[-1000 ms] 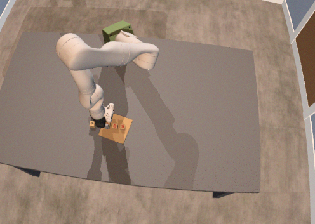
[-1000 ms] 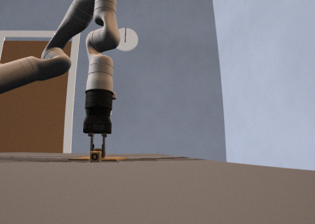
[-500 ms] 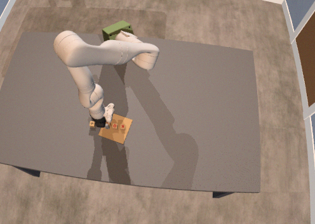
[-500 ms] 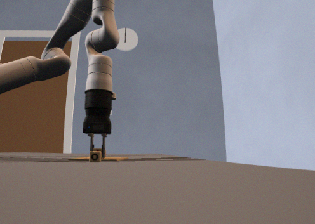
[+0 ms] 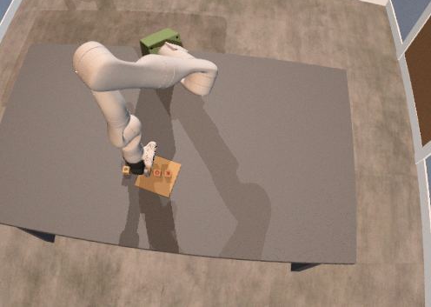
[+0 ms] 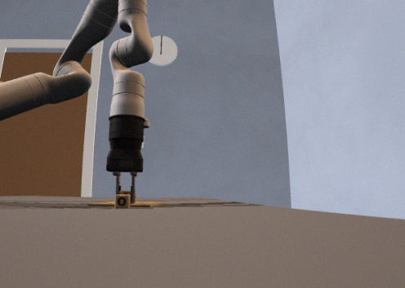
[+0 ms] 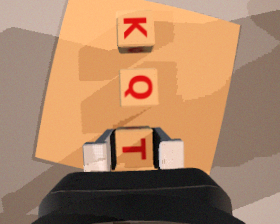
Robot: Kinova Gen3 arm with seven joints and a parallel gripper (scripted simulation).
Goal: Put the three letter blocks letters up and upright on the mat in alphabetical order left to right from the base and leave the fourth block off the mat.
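Orange mat (image 5: 152,187) (image 6: 152,205) (image 7: 66,100) beneath wrist-view K-Q-T column (image 5: 157,172) (image 6: 125,192) (image 7: 139,87), letter tops all rightward.

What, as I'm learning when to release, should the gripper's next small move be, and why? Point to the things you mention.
Probably open the fingers gently: the gripper (image 5: 147,171) (image 6: 126,191) (image 7: 134,142) holds the T block (image 6: 125,192) (image 7: 134,149) low over the mat (image 5: 158,189) (image 6: 152,204) (image 7: 191,135), in line with the Q block (image 5: 157,173) (image 7: 139,87) and K block (image 5: 168,173) (image 7: 135,29). Contact beneath T is hidden, so a slight easing down may come first.
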